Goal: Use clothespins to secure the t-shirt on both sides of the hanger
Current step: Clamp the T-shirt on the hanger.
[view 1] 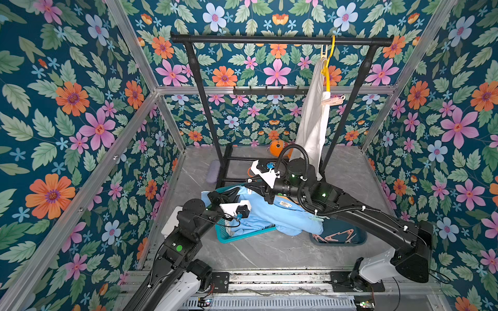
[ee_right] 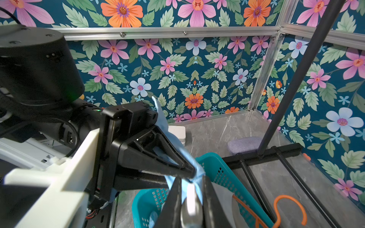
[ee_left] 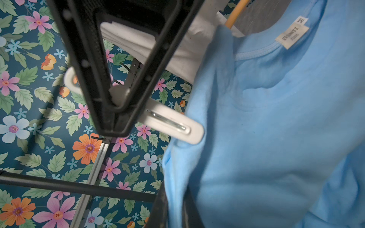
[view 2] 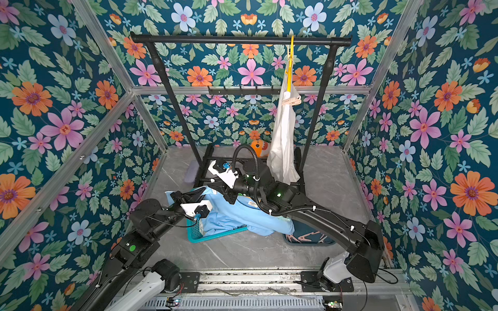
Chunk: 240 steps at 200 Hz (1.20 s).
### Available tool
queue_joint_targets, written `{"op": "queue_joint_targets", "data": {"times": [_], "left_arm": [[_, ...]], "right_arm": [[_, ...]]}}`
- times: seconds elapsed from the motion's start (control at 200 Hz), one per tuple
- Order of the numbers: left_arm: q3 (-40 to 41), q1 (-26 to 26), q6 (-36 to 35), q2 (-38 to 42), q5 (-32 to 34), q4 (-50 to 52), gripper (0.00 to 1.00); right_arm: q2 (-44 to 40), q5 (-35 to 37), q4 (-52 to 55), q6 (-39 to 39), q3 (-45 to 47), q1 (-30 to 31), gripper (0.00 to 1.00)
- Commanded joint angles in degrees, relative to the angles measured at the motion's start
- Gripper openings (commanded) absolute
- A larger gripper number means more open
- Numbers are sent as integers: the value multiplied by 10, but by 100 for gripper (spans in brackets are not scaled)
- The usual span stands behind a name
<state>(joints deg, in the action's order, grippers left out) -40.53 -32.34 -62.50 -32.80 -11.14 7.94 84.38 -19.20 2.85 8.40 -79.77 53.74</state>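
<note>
Blue shirt is slumped over the teal basket on the counter, collar and label facing my left wrist cam. My right hand is clenched on a white pin, roughly around its middle. The pin's rounded end sits right against a folded edge of the shirt, but I can't tell if it's actually biting the cloth.

My left hand is right next to it, fingers nipped on a bunch of that same blue cloth. From the right wrist cam the two hands' tips nearly touch, just above the basket rim.

Back on the rail, a white shirt hangs off a yellow hanger, with a pink pin clipped on at one shoulder. The spare pins are in a dark bin by my right arm, just beside the blue shirt. An orange hanger lies near the basket, by the rack's base.
</note>
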Motion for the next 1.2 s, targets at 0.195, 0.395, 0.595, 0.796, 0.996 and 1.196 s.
{"op": "queue_joint_targets", "data": {"times": [0.195,0.395,0.595,0.796,0.996,1.196], "left_arm": [[-21,0,77,5,-34,-160,0],[-28,0,123,8,-48,-174,0],[-39,0,126,12,-67,-155,0],[-52,1,142,13,-77,-146,0],[-66,1,166,13,-107,-144,0],[-76,0,159,9,-104,-112,0]], "right_arm": [[5,57,111,57,17,9,0],[1,68,89,82,28,14,0],[-11,63,77,115,39,15,0],[-27,68,80,157,61,13,0],[-31,77,80,181,71,12,0],[-38,63,91,219,67,12,0]]}}
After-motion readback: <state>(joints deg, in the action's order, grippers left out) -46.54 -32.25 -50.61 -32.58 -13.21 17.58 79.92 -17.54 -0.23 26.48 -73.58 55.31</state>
